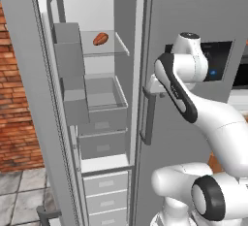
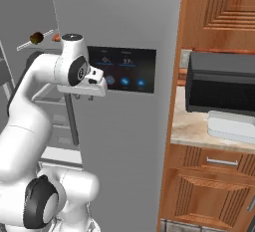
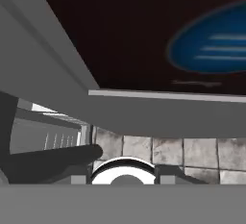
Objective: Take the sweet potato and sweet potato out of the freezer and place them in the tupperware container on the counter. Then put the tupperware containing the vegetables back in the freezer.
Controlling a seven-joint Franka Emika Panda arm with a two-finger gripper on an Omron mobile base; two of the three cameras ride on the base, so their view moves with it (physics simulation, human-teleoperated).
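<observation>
Gripper (image 2: pixel 89 96) up against the fridge door with the black touch panel (image 2: pixel 122 69), just left of the panel in the right base view; jaws too small and hidden to tell whether apart or together. Hand view very close on the dark panel with a blue oval icon, grey door edge below, floor tiles past it. Freezer (image 1: pixel 104 104) open to the left, bar-handled door (image 1: pixel 29 99) swung out. One sweet potato (image 1: pixel 100 39) lying on the upper shelf, orange-red; darker sweet potato (image 2: pixel 36 38) glimpsed on that shelf in the right base view. Tupperware container (image 2: pixel 232 126) on the counter (image 2: pixel 191 129), in front of the microwave (image 2: pixel 221 84).
</observation>
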